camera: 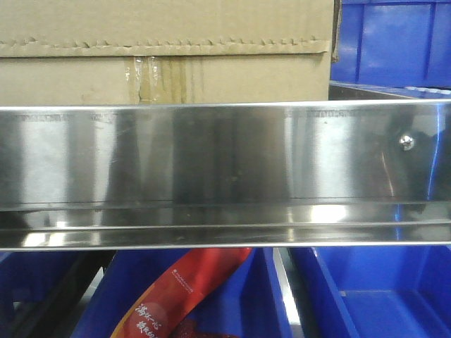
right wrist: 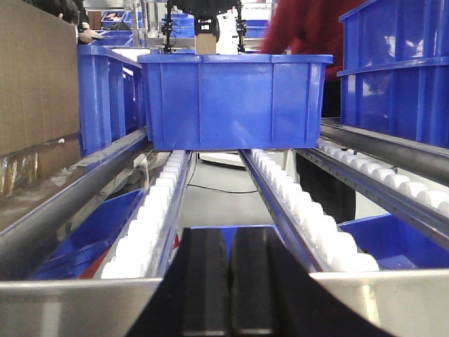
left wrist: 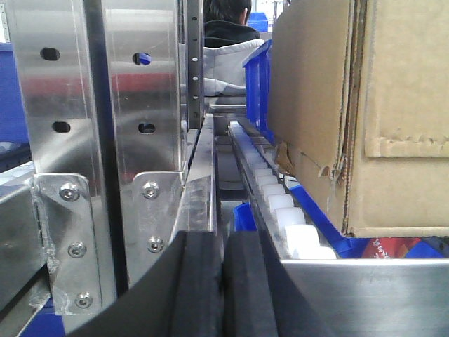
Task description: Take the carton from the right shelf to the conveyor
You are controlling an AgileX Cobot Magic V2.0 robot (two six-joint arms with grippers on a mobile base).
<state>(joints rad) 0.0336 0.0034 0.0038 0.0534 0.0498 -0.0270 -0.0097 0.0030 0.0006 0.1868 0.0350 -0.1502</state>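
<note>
1. On the front camera I see the carton (camera: 162, 49) on the right shelf (camera: 225, 227). It stands at the shelf's front edge toward its left end, just behind the wide steel front rail (camera: 211, 158). Its jagged flap edge and the tape stain face me.
2. A small screw (camera: 406, 141) sits near the right end of the rail. A blue bin (camera: 394, 42) stands just beside the carton's right side on the same level.
3. Below the rail there are more blue bins on the lower level (camera: 366, 296). One of them holds a red packet (camera: 190, 296).
4. The left gripper (left wrist: 223, 239) is clenched. Its black pads (left wrist: 200, 288) are pressed together with nothing between them. It sits low at the shelf's front edge, in front of a steel upright (left wrist: 140, 91).
5. From the left wrist camera the carton's corner fills the right side. It rests above a track of white rollers (left wrist: 280, 203) and is apart from the gripper.
6. The right gripper (right wrist: 229, 235) is also clenched on nothing, with its pads meeting along a thin seam. It points between two roller tracks (right wrist: 158, 217).
7. Farther back on those tracks a blue bin (right wrist: 235, 98) sits across both of them. The carton's side shows at the left edge of this view.
8. Neither gripper touches the carton.
</note>
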